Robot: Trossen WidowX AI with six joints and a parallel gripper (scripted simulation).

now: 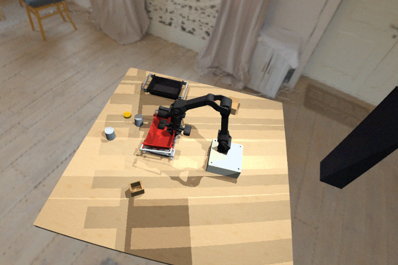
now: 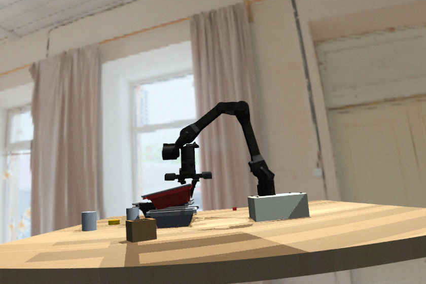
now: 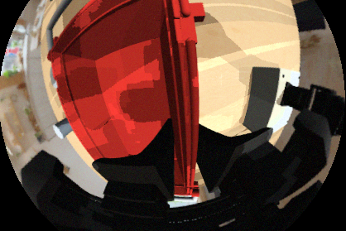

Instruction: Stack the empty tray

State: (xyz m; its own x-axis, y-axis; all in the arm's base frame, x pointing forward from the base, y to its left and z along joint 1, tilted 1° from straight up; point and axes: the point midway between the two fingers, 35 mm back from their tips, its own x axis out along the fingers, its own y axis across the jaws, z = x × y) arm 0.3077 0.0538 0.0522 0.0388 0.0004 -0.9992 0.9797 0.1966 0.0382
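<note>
The empty red tray (image 1: 158,138) (image 2: 172,199) (image 3: 141,74) is tilted over the dark grey loaded tray (image 2: 170,220), its side by my gripper higher and its far side lower. My gripper (image 1: 174,131) (image 2: 189,184) (image 3: 176,120) is shut on the red tray's near long wall, one finger inside and one outside. A pale wire bar (image 1: 157,150) (image 2: 172,211) shows at the loaded tray's near end, close to rim height. The other bar is mostly hidden, and I cannot tell how it lies. The red tray hides the load. Whether the red tray touches the bars is unclear.
A black tray (image 1: 165,86) with its wire bars out stands at the back. Two grey cylinders (image 1: 110,133) (image 1: 139,120) and a yellow disc (image 1: 127,114) are left of the trays. A small open wooden box (image 1: 136,189) (image 2: 141,229) is nearer the front. A wooden block (image 1: 234,106) stands behind the arm.
</note>
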